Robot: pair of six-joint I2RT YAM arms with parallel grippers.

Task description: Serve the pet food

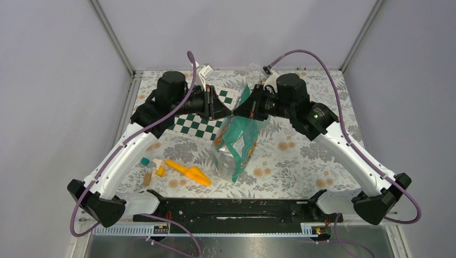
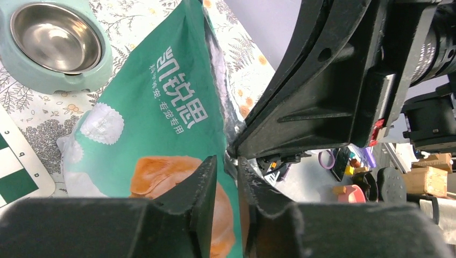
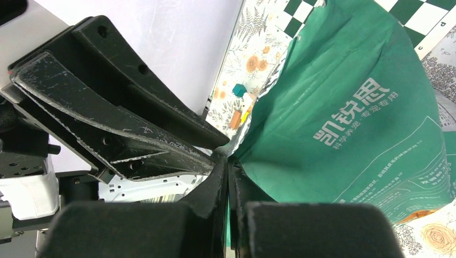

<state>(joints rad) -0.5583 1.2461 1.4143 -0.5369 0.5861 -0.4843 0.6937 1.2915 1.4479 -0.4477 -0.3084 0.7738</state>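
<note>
No pet food shows in any view. A tall teal-green bag [image 1: 239, 145] stands mid-table, its top rim pulled up between both grippers. My right gripper [image 1: 236, 113] is shut on the bag's rim; in the right wrist view [image 3: 226, 161] the green film is pinched flat between its fingers. My left gripper [image 1: 228, 114] meets it tip to tip from the left. Its jaws [image 2: 227, 161] stand a narrow gap apart, with the bag's silver-lined edge [image 2: 218, 70] at their tips and the green front [image 2: 156, 107] behind. A mint bowl [image 2: 54, 80] with a bare steel inside lies beyond the bag.
An orange scoop [image 1: 188, 173] lies left of the bag near the front. Small coloured blocks [image 1: 146, 161] sit beside it. A green-and-white checkered board [image 1: 207, 115] lies under the left arm. Walls enclose the flowered tabletop [image 1: 301, 156].
</note>
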